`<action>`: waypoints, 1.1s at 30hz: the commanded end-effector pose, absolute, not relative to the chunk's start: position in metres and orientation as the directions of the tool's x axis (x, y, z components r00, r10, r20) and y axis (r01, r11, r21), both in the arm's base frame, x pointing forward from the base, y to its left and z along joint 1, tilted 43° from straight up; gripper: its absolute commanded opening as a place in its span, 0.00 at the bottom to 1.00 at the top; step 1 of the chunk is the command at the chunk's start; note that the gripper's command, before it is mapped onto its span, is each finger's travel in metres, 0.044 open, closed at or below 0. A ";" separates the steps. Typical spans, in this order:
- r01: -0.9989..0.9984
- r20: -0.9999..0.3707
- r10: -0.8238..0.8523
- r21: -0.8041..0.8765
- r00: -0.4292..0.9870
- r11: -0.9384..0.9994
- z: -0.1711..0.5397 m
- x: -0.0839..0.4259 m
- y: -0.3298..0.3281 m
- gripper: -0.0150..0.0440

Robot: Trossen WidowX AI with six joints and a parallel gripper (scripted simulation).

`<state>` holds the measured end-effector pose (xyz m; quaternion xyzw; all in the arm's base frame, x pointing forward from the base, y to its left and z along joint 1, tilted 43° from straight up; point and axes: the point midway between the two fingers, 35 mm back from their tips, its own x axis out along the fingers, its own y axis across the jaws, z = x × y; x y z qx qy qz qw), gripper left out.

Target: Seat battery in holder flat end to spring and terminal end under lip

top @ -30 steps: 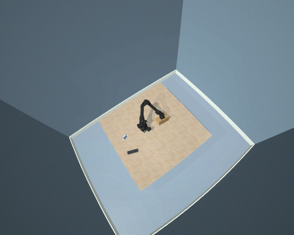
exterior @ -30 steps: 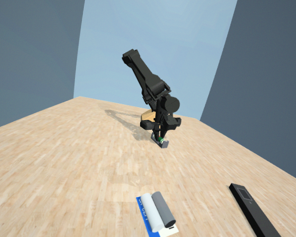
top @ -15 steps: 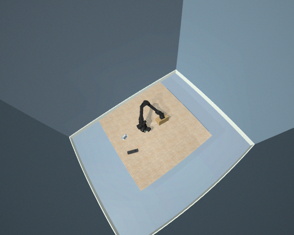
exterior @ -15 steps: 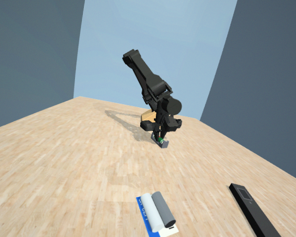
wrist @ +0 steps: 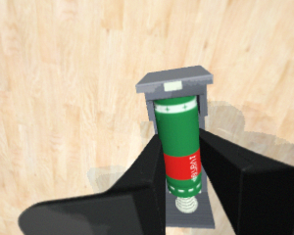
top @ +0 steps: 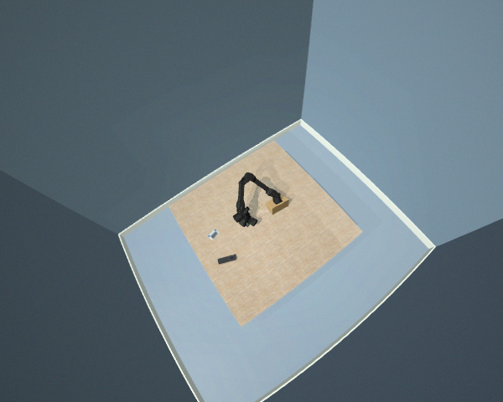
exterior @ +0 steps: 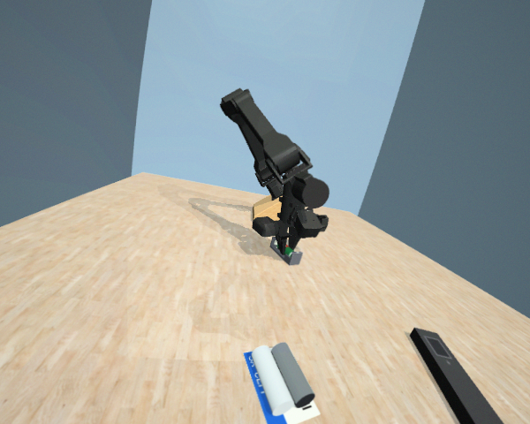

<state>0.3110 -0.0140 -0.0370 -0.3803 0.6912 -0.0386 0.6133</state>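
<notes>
Wrist view looks straight down on the gripper [wrist: 180, 168], whose 2 black fingers are closed narrow on the red band of the green battery [wrist: 178, 137]. That battery lies lengthwise in the grey holder [wrist: 176, 83], between its 2 side rails. Its far end, ringed with small white plus marks, sits right at the holder's lip, a flat grey cap with a pale tab in the middle; whether the tip is actually under the lip I cannot tell. The near end rests against the coiled spring [wrist: 186, 205], which shows just below the battery's green base. The battery runs almost in line with the holder, leaning slightly to one side.

From the exterior view the arm [exterior: 268, 141] bends down over the wooden table [exterior: 96, 255], with the gripper [exterior: 284, 248] pointing at the small holder [exterior: 294, 258] and a spot of green visible between the fingertips. A tan block [exterior: 265, 208] stands just behind the arm. Well apart, near the front edge, 2 cylinders, 1 white [exterior: 270, 378] and 1 grey [exterior: 292, 374], lie side by side on a blue card [exterior: 258, 388], and a black remote [exterior: 452, 376] lies off to the right.
</notes>
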 end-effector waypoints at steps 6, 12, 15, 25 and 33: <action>-0.474 -0.819 -0.573 -0.521 0.043 0.710 -0.038 0.314 -0.013 0.39; -0.474 -0.819 -0.573 -0.521 0.043 0.710 -0.038 0.314 -0.013 0.47; -0.474 -0.819 -0.573 -0.521 0.043 0.710 -0.038 0.314 -0.013 0.56; -0.478 -0.819 -0.572 -0.519 0.042 0.708 -0.027 0.312 -0.003 0.56; -0.483 -0.819 -0.573 -0.517 0.039 0.707 -0.010 0.311 0.014 0.74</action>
